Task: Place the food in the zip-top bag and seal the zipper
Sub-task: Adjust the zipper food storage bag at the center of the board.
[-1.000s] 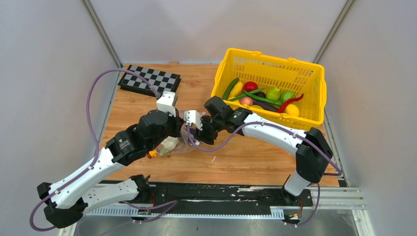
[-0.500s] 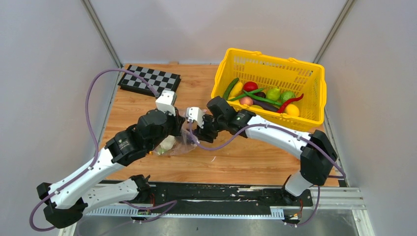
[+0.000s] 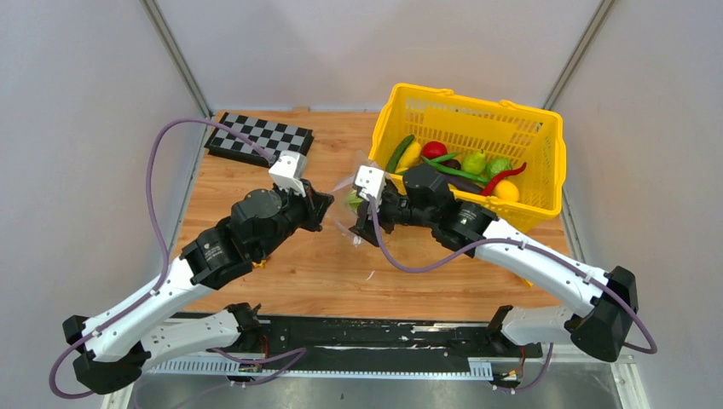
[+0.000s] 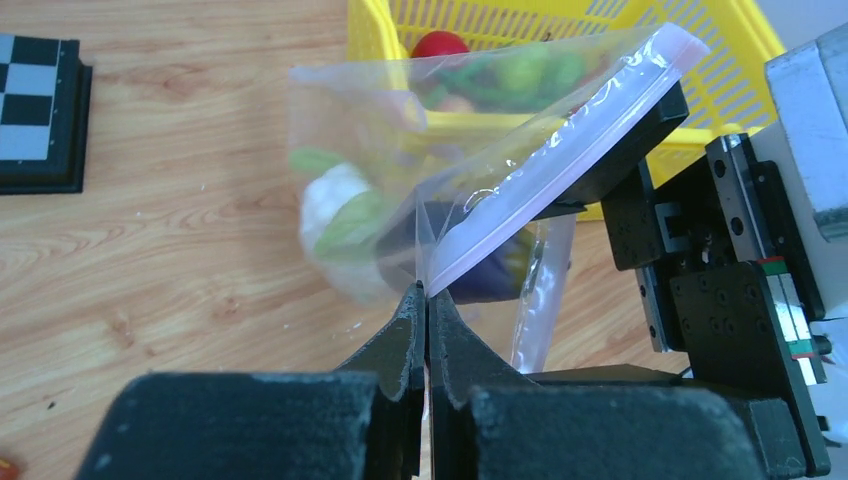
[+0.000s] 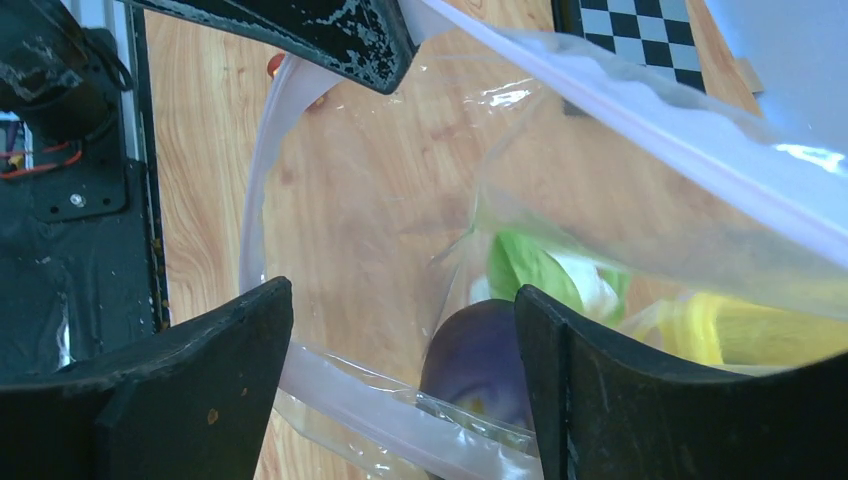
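Note:
The zip-top bag (image 3: pixel 350 203) hangs above the table between my two grippers. My left gripper (image 4: pixel 426 292) is shut on the end of the pink zipper (image 4: pixel 560 165). Inside the bag lie food pieces: a purple eggplant (image 5: pixel 478 358), a white-green vegetable (image 4: pixel 338 212) and something yellow (image 5: pixel 735 328). My right gripper (image 5: pixel 402 290) stands open at the bag's gaping mouth. One zipper lip (image 5: pixel 350 395) crosses loosely between its fingers (image 5: pixel 225 360). From above, the left gripper (image 3: pixel 322 207) and the right gripper (image 3: pixel 362 223) nearly face each other. More food (image 3: pixel 460 170) lies in the basket.
The yellow basket (image 3: pixel 477 98) stands at the back right, just behind the right arm. A checkerboard (image 3: pixel 260 139) lies at the back left. Bare wooden table (image 3: pixel 409 273) lies in front of the grippers.
The bag has risen higher and shifted right toward the basket. My right arm rose and its jaws spread wider. My left gripper followed, still pinching the zipper end.

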Controlling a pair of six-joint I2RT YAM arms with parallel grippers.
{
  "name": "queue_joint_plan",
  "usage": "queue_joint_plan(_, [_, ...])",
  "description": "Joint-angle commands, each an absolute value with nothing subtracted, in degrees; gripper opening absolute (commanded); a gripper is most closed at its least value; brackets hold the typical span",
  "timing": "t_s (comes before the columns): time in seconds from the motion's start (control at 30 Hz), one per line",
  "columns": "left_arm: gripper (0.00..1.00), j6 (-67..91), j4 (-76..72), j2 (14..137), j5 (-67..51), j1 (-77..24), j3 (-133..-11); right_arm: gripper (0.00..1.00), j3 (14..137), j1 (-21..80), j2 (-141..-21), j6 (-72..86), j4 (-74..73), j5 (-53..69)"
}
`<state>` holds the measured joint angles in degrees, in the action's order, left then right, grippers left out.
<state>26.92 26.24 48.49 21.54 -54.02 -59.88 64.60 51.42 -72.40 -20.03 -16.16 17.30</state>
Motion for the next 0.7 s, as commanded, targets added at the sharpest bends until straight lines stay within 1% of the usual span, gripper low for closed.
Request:
queue_joint_plan(0.0, [0.00,26.05,29.35,47.77,26.22,-53.42,-61.99,0.84,67.15,48.97,-66.62,-14.99,-9.11,11.34])
queue_joint_plan(0.07, [0.00,25.93,29.32,47.63,26.48,-53.36,-62.04,0.91,66.65,48.63,-64.91,-15.40,-8.19,12.91])
queue_joint_plan(0.1, [0.00,25.88,29.27,47.68,26.35,-53.42,-62.14,0.92,66.22,48.61,-64.39,-16.10,-7.79,13.98])
queue_joint_plan(0.23, [0.00,26.17,28.68,47.47,25.17,-53.43,-62.97,0.92,67.56,48.60,-65.66,-14.37,-10.13,20.30])
queue_joint_plan(0.4, [0.00,27.41,31.40,47.29,25.95,-53.42,-67.54,0.93,73.71,48.60,-71.12,-6.50,-10.24,38.78])
queue_joint_plan(0.47, [0.00,27.43,32.31,47.28,25.63,-53.42,-69.31,0.91,76.60,48.84,-74.90,-1.16,-9.89,35.27])
queue_joint_plan(0.5, [0.00,27.30,32.66,47.54,24.87,-53.44,-69.96,0.88,78.14,48.97,-76.86,-0.45,-10.84,28.80])
queue_joint_plan(0.53, [0.00,27.14,33.20,47.93,24.37,-53.44,-70.63,0.88,79.53,49.30,-78.63,0.76,-12.32,25.55])
queue_joint_plan(0.6, [0.00,27.40,34.84,49.12,23.79,-53.37,-71.69,0.87,83.68,49.69,-81.89,-5.33,-18.83,29.06])
queue_joint_plan(0.67, [0.00,28.35,36.87,50.23,24.39,-53.43,-72.39,0.86,87.89,51.59,-84.33,-12.76,-27.17,26.44])
